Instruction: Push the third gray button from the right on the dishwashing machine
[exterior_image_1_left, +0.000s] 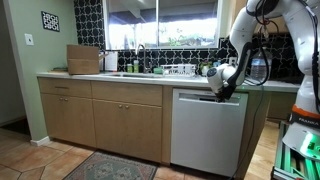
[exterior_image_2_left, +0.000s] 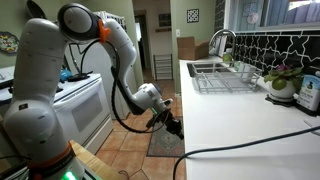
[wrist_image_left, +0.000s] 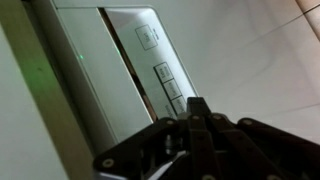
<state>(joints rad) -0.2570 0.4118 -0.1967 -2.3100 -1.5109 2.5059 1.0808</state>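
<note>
The white dishwashing machine (exterior_image_1_left: 207, 132) stands under the counter, with its control strip along the top edge. My gripper (exterior_image_1_left: 226, 92) is at the right part of that strip, fingers pressed together. In the wrist view the control strip (wrist_image_left: 130, 45) runs diagonally with several gray buttons (wrist_image_left: 164, 75). My shut gripper (wrist_image_left: 197, 108) has its tip on or just over the strip, below those buttons. What it touches is hidden by the fingers. In an exterior view my gripper (exterior_image_2_left: 174, 126) sits below the counter edge and the machine is hidden.
Tan wooden cabinets (exterior_image_1_left: 100, 115) stand beside the machine. The counter (exterior_image_1_left: 120, 77) holds a sink, a dish rack (exterior_image_1_left: 181, 70) and a potted plant (exterior_image_1_left: 83, 59). A white stove (exterior_image_2_left: 85, 100) stands across the aisle. A rug (exterior_image_1_left: 110, 167) lies on the tiled floor.
</note>
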